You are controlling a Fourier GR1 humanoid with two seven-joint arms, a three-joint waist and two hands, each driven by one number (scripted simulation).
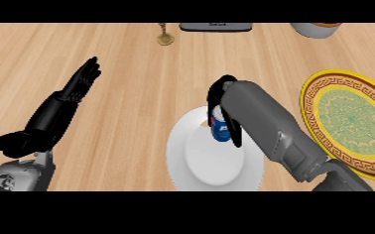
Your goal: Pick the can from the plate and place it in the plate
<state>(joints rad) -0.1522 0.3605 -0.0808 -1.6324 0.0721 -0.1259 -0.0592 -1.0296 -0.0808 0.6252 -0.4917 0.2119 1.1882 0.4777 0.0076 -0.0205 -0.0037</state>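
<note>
Wooden counter (147,79): right robot hand (219,104) curled round can (219,130) over white plate (192,163).

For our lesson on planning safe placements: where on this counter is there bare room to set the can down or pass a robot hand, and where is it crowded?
Bare wood lies between the left robot hand and the white plate, and along the far counter between the brass item and the patterned plate, whose centre is also free. It is crowded over the white plate, where the right robot hand curls round the can.

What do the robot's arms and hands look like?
The left forearm is black and slimmer, the right a smooth grey blocky shell. The right forearm is big and boxy. Each ends in a shiny black hand: the left hand and the right hand have slim jointed fingers. No cables or markings show.
</note>
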